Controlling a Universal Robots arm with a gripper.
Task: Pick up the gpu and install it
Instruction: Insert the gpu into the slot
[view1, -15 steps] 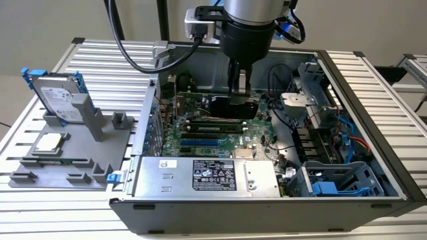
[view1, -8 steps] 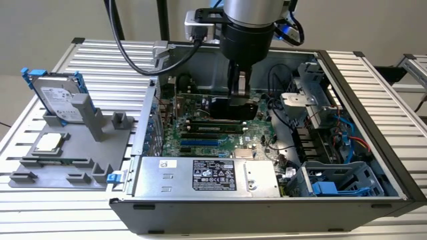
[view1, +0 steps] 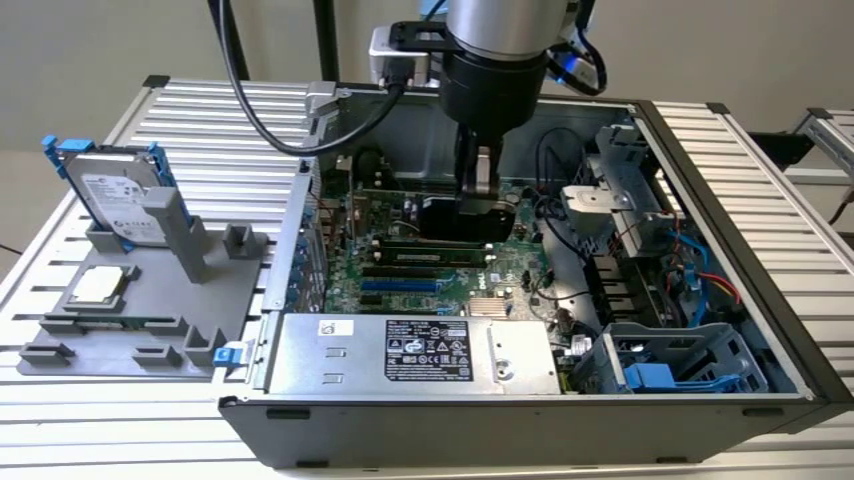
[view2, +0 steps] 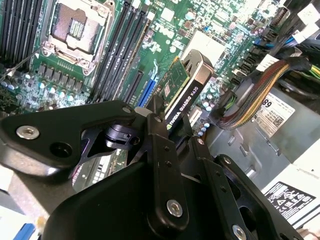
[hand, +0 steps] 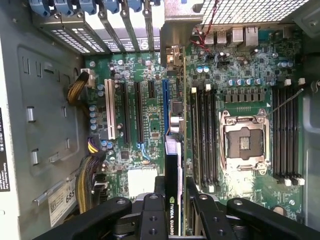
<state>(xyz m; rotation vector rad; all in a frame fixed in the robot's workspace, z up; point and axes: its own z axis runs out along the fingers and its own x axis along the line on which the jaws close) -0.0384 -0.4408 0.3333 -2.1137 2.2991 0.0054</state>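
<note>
One card, the gpu (view2: 182, 87), is pinched edge-on between the two black fingers (view2: 165, 165) of the tool (hand: 175, 200), which is pressed together on it. It is a thin green circuit board with a black cooler block on one face; in the first wrist view the gpu (hand: 174, 150) appears as a narrow strip, with its silver metal bracket at the far end near the rear slot covers of the computer case (view1: 747, 250). White lettering runs along the black edge of the cooler, with a small green mark beside it. The card is held upright inside the open case, over the motherboard (hand: 145, 110), roughly in line with the blue expansion slot (hand: 164, 107); whether it touches the slot cannot be told. In the exterior view the tool (view1: 478, 190) reaches down into the middle of the case, which lies open on a ribbed metal desk (view1: 200, 110). A power supply (view1: 414, 352) at the near side of the case carries a black and white printed label, too small to make out.
</note>
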